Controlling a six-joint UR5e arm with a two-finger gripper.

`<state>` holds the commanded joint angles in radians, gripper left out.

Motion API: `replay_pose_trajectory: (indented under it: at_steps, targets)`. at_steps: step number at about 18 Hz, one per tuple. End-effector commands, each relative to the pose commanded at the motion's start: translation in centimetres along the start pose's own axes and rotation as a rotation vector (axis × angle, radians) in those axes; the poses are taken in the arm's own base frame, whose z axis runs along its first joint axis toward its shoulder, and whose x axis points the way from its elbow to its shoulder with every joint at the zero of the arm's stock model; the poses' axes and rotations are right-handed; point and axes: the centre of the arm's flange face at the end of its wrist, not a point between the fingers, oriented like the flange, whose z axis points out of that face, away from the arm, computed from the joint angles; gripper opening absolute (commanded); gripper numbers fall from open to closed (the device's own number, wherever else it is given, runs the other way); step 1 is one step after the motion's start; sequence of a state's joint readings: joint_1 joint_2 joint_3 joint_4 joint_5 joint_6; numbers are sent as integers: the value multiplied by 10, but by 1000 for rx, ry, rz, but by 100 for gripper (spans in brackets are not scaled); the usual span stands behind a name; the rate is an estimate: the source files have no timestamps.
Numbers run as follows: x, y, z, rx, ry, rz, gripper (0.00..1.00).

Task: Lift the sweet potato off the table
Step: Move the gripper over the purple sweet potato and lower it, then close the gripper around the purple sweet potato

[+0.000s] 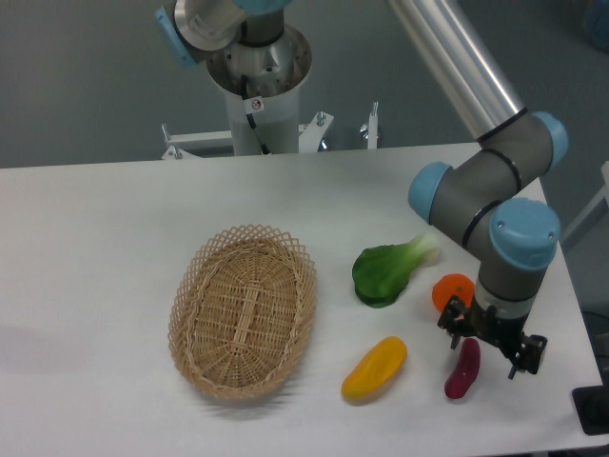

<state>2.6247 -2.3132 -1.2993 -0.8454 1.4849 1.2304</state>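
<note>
The sweet potato point(462, 372), a slim dark purple root, lies on the white table point(114, 238) near the front right edge. My gripper point(487, 351) hangs right over its upper end, fingers spread to either side of it, open. The fingertips look close to the root, but they do not touch it yet. The arm's wrist covers part of the round orange just behind.
A round orange point(450, 289) sits partly behind the wrist. A green bok choy point(387, 270) lies left of it. A yellow oblong fruit point(374, 368) lies left of the sweet potato. A wicker basket point(244, 310) stands at centre left. The table's right edge is close.
</note>
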Motion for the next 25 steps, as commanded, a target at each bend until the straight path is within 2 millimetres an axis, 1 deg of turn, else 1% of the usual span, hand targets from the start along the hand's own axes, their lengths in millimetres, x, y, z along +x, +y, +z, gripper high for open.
replay_pose_trajectory:
  at_steps: [3,5,6,9,10,11,12,15,18,23,25]
  targets:
    - [1,-1,15,-13,-27,-9,100]
    - [0,2,21,-33,-40,-17,100]
    - [0,-1,22,-33,-43,-13,100]
    - [-2,-1,36,-55,-52,-10,100]
    - [2,-5,39,-69,-51,-2,100]
    - [5,-11,34,-74,-57,12,100]
    - [7,-11,30,-70,-57,17,100]
    - [4,-11,23,-65,-60,16,100]
    - [10,-10,35,-79,-49,18,100]
    - [11,-9,37,-82,-45,19,100]
    - [11,-10,33,-79,-49,21,100]
